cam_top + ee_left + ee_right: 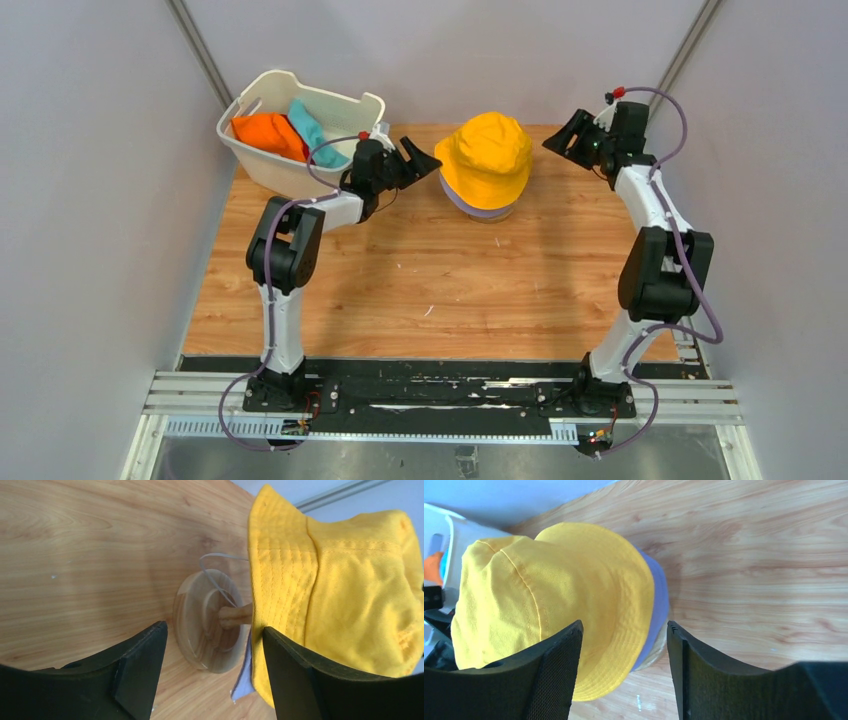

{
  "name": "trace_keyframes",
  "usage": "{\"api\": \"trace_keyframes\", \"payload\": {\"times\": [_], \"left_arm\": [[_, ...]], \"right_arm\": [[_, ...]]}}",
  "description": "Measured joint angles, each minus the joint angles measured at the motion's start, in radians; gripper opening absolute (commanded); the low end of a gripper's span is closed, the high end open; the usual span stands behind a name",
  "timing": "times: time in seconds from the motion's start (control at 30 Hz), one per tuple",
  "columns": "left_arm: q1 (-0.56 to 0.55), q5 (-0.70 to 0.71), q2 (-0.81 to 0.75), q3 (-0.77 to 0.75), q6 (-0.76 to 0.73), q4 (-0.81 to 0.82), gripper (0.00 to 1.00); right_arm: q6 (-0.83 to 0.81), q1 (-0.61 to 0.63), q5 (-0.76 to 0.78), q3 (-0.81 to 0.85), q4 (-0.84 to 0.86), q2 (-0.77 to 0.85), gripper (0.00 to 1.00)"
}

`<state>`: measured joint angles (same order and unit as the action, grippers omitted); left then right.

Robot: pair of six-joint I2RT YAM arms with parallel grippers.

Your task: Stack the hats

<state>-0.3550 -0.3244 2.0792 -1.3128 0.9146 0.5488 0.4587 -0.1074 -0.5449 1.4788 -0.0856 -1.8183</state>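
**Yellow hat on the stack, both grippers standing open beside it**

From my overhead view, the yellow hat [487, 155] sits in the upper middle of the frame, pulled down over the lavender hat [480, 211], of which only a strip of brim shows underneath. My left wrist camera looks in under the brims and shows the pair perched on a wooden stand [205, 625] with a round base resting on the table [420, 280].

The left gripper [424, 163] hangs just to the left of the yellow brim, jaws apart and holding nothing. The right gripper [560, 137] is to the right of the hats with a clear gap between them, jaws likewise apart and empty. Both point in toward the stack.

In the upper left of the overhead frame a white basket [330, 98] rests at the table's corner, tipped slightly. Inside it lie the orange hat [268, 135] and, touching it on the right, the teal hat [310, 128].
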Motion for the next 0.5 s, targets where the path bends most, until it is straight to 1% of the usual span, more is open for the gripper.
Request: {"api": "trace_keyframes", "payload": {"times": [0.13,0.23,0.37,0.4,0.5], "left_arm": [[-0.003,0.017,-0.003,-0.021,-0.021,-0.063,0.75],[-0.011,0.019,-0.003,-0.04,-0.028,-0.103,0.74],[-0.021,0.019,-0.008,-0.066,-0.05,-0.149,0.74],[-0.023,0.021,-0.015,-0.071,-0.06,-0.167,0.77],[-0.029,0.058,-0.067,-0.107,-0.13,-0.274,0.79]], "right_arm": [[-0.028,-0.003,0.109,-0.001,-0.033,0.07,0.63],[-0.042,-0.005,0.154,-0.001,-0.047,0.104,0.63],[-0.055,-0.005,0.175,-0.001,-0.056,0.123,0.63],[-0.056,-0.005,0.176,-0.001,-0.056,0.125,0.63],[-0.06,-0.005,0.178,-0.001,-0.059,0.126,0.63]]}}
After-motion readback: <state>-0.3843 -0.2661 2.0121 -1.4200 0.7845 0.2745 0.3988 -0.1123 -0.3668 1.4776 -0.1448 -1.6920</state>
